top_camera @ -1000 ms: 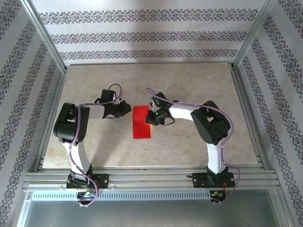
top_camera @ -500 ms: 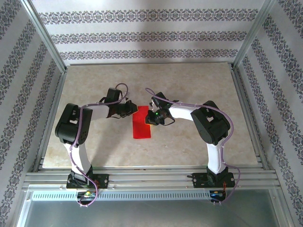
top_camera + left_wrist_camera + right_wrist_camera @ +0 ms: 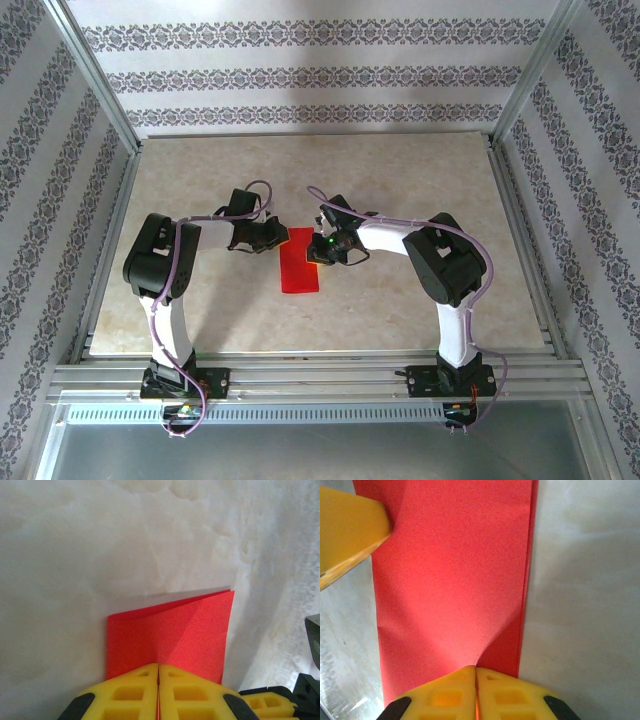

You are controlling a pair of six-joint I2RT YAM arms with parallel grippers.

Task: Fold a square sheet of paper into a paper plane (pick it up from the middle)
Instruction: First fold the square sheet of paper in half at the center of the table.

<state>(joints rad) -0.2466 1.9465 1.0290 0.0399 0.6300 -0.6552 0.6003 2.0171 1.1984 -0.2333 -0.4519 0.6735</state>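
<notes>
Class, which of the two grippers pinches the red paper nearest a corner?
The left gripper: it is shut on the red paper by its far left corner, while the right gripper pinches the right long edge, further from any corner.

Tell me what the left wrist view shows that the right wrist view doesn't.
Left wrist: a diagonal crease running up the red paper from the shut left pincer, and the sheet's far corner. Right wrist: the paper's length with a layered edge along one side, held by the shut right pincer. Both: red paper nipped between yellow fingertips on the table.
</notes>
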